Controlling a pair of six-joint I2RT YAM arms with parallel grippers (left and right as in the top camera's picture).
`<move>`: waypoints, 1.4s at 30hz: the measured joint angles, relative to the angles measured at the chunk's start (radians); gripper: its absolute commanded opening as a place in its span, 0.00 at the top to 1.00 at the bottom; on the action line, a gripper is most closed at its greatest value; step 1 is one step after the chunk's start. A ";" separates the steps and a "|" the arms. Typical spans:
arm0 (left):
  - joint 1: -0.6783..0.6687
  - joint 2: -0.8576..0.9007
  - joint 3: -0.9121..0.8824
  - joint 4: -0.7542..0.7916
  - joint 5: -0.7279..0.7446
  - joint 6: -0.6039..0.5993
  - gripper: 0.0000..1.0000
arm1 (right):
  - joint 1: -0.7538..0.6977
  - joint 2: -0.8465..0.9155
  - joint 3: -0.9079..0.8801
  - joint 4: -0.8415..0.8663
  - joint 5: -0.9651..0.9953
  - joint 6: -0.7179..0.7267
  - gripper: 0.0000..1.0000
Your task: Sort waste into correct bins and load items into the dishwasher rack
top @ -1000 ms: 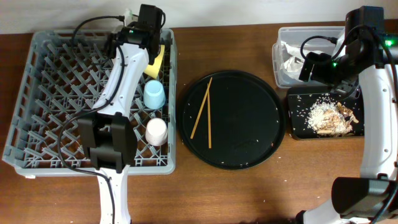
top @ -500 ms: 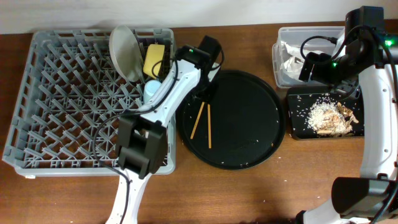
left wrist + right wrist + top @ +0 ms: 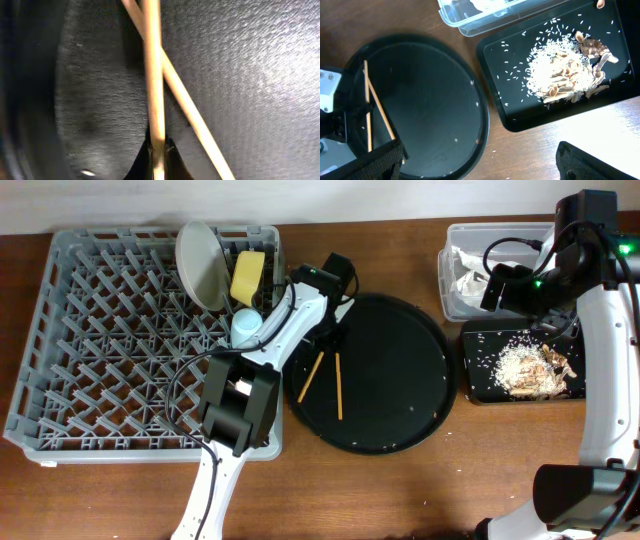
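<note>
The left gripper [image 3: 325, 328] has quit the dishwasher rack [image 3: 90, 340], where the grey plate [image 3: 200, 260] now stands on edge behind it, and has come down on the round black tray [image 3: 400, 380], fingers pressed on 1 of the 2 chopsticks [image 3: 152, 75] (the other crosses just past the tips). So the plate is loaded and the sticks look next, while the right gripper [image 3: 482, 167], spread and empty, hangs with the food scraps [image 3: 560, 75] just ahead.

Left arm [image 3: 288, 320] and right arm [image 3: 606, 370]: white shells, black joints, looping black cables [image 3: 497, 248], small green light [image 3: 627, 248].
</note>
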 measured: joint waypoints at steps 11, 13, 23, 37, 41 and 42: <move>0.169 -0.116 0.936 -0.498 -0.057 0.004 1.00 | 0.000 0.000 0.000 0.000 0.000 -0.001 0.01; 0.204 -0.264 0.753 -0.502 -0.072 0.004 1.00 | 0.000 0.000 0.000 0.000 0.000 0.000 0.02; 0.329 -0.529 -0.438 -0.024 -0.285 -0.068 1.00 | 0.000 0.000 -0.001 0.000 0.000 0.000 0.01; 0.120 -0.526 -0.129 -0.007 0.016 -0.057 0.49 | 0.000 0.000 -0.001 0.000 0.000 -0.001 0.02; -0.077 -0.431 -0.124 0.021 -0.023 -0.122 0.59 | 0.000 0.000 -0.001 0.000 0.000 -0.001 0.02; -0.089 -0.373 -0.123 0.021 -0.032 -0.140 0.62 | 0.000 0.000 -0.001 0.000 0.000 -0.001 0.02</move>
